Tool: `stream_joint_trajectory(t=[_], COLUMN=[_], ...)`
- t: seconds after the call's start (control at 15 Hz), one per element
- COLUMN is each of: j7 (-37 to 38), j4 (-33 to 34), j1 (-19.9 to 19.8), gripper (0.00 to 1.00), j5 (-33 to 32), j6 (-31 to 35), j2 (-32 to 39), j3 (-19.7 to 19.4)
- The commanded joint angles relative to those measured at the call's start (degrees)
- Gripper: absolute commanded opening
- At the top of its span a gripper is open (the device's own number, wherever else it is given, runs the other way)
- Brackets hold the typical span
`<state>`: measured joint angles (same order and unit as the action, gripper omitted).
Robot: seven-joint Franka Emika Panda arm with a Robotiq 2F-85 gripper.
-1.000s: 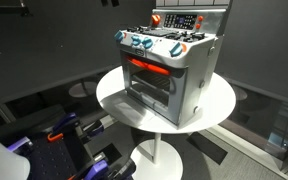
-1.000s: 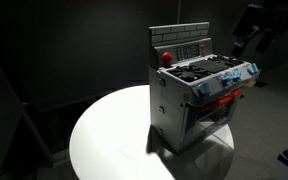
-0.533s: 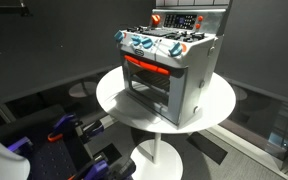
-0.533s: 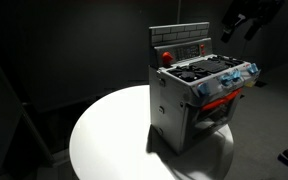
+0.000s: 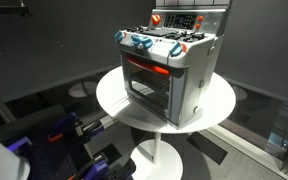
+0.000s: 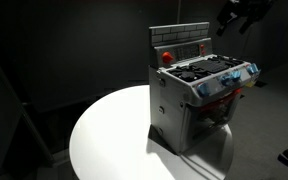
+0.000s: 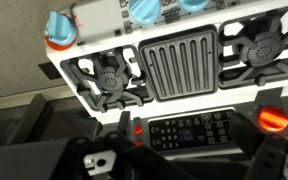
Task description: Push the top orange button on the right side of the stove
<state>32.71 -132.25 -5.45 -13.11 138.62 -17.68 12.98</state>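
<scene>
The stove stands on the round white table. The gripper hangs high over it; whether the jaws are open, I cannot tell. It should come down straight onto the orange button of the back control panel and press softly, so that the stove does not slide. Compared with a second ago, the gripper is higher and closer to the panel.

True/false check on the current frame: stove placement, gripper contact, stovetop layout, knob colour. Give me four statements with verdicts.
1. The stove stands on a round white table. True.
2. The gripper is pressing on the stove's back panel. False: in an exterior view it hangs in the air, apart from the stove.
3. In the wrist view a ribbed grill sits between two burners. True.
4. The knobs are green. False: they are blue and orange.
</scene>
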Motion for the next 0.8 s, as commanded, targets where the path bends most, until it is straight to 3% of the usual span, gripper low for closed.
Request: stream_joint_trajectory(t=[0.0, 0.73], j7=[4.3, 11.1], j4=[1.6, 4.9], j1=[-1.9, -3.0], gripper=[1.00, 1.00], j5=[-4.6, -11.0], j6=[3.7, 5.0], j2=[3.1, 10.0], j3=[-0.9, -6.0])
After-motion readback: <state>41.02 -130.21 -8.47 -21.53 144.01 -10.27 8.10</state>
